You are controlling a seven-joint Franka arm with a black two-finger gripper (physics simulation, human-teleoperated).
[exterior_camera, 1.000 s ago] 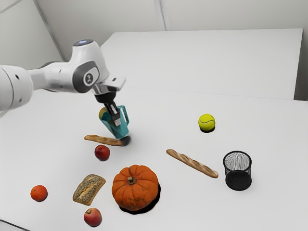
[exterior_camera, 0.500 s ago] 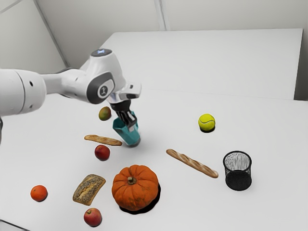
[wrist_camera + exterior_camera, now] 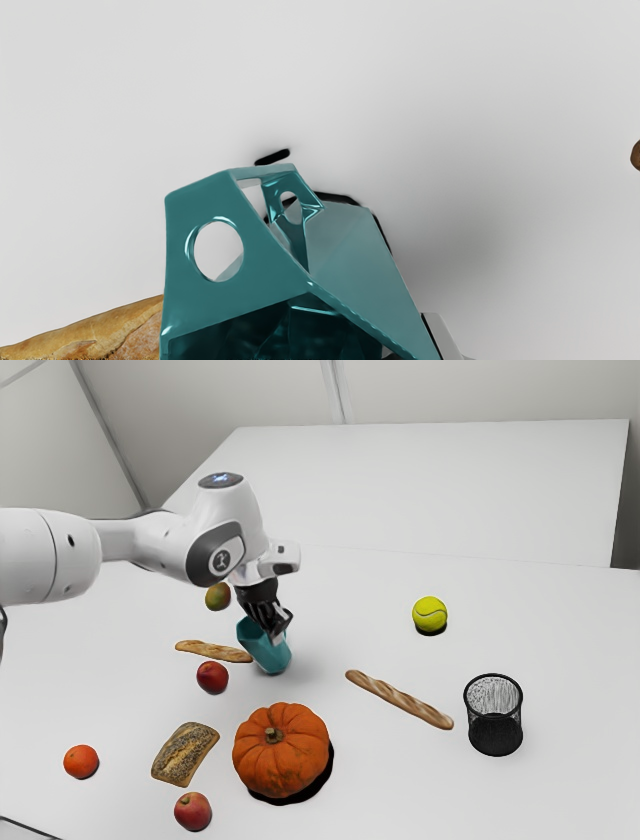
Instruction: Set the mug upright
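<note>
My gripper (image 3: pixel 281 628) has its jaws clamped on the one mug (image 3: pixel 268 654), which leans, mouth toward the exterior view's left — I can't tell whether its base touches the table (image 3: pixel 540 600); near it lie one of two baguettes (image 3: pixel 213 651), one mango (image 3: pixel 218 596) and one of two red fruits (image 3: pixel 212 678). Farther out I count one pumpkin (image 3: pixel 282 752), one seeded loaf (image 3: pixel 185 754), one orange (image 3: pixel 81 761), one tennis ball (image 3: pixel 430 613); also one mesh bin (image 3: pixel 495 734) — just beside the second baguette.
</note>
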